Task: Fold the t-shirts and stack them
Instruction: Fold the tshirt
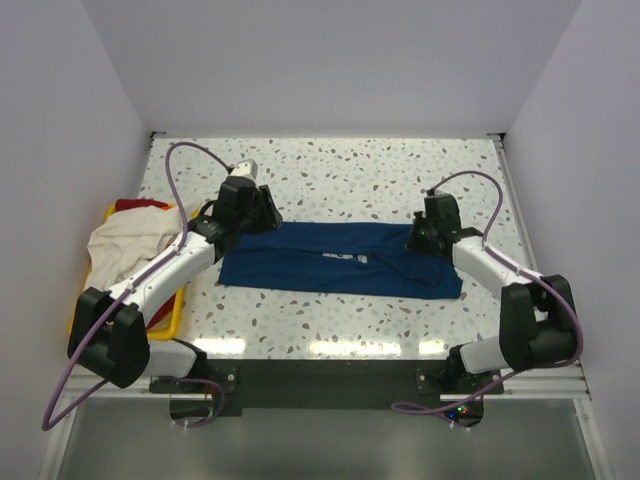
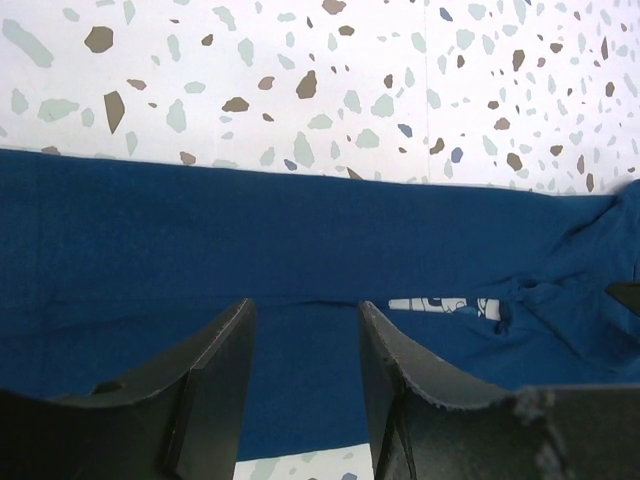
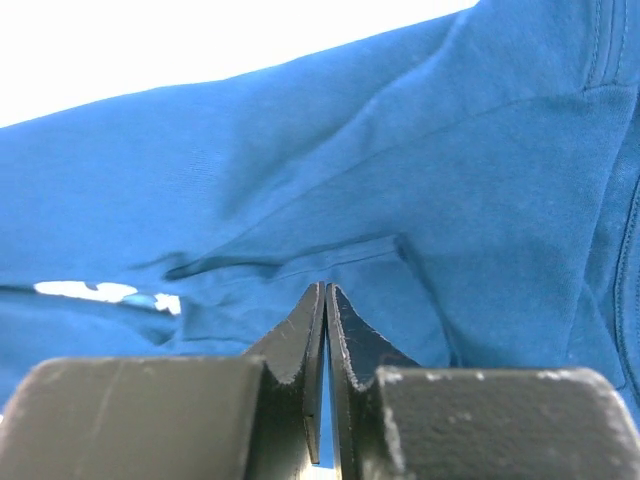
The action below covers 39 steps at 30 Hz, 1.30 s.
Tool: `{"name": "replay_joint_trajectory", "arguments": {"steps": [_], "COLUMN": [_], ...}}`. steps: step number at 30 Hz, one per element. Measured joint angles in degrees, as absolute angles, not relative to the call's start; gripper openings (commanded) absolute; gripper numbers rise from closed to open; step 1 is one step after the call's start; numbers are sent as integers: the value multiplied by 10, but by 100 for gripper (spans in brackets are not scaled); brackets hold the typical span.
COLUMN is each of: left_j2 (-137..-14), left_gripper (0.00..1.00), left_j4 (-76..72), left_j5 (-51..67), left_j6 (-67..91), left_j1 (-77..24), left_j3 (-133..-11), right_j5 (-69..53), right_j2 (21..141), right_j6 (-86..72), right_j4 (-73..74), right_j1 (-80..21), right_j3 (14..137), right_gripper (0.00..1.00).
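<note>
A navy blue t-shirt [image 1: 340, 262] lies folded into a long band across the middle of the table, its white print [image 1: 347, 257] facing up. My left gripper [image 1: 262, 216] hovers open over the band's left end. In the left wrist view its fingers [image 2: 305, 320] stand wide apart above the navy cloth [image 2: 250, 240], with nothing between them. My right gripper [image 1: 424, 238] is at the band's right end. The right wrist view shows its jaws [image 3: 325, 290] pressed together above the navy cloth [image 3: 400, 150]. A cream-white t-shirt [image 1: 125, 245] and a red one [image 1: 140, 205] lie crumpled at the left.
The yellow plastic bin [image 1: 172, 318] stands at the table's left edge, under my left arm, and holds the crumpled shirts. White walls close the table on three sides. Speckled tabletop [image 1: 400, 180] shows behind the navy shirt.
</note>
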<state>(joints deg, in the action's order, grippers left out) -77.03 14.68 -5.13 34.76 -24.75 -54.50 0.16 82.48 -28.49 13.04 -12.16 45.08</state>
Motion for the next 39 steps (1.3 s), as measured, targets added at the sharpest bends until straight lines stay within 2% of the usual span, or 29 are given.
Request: {"name": "replay_joint_trajectory", "arguments": {"steps": [3, 7, 10, 17, 31, 39], "left_j2": [-770, -770, -770, -770, -770, -770], "left_gripper": [49, 49, 49, 50, 50, 50], "left_j4": [147, 146, 145, 147, 154, 155], "left_j5": [-48, -45, -41, -31, -31, -31], "left_j6": [348, 348, 348, 344, 334, 334], "left_j1": [-248, -248, -248, -248, -248, -248], "left_j3": [-545, -544, -541, -540, -539, -536], "right_j5": [-5, -4, 8, 56, 97, 93], "right_j2": [803, 786, 788, 841, 897, 897], "right_j6": [-287, -290, -289, -288, -288, -287], "right_j4": [131, 133, 137, 156, 150, 136], "right_j1": [-129, -142, -144, -142, -141, -141], "right_j3": [450, 449, 449, 474, 481, 481], "right_gripper": [6, 22, 29, 35, 34, 15]}}
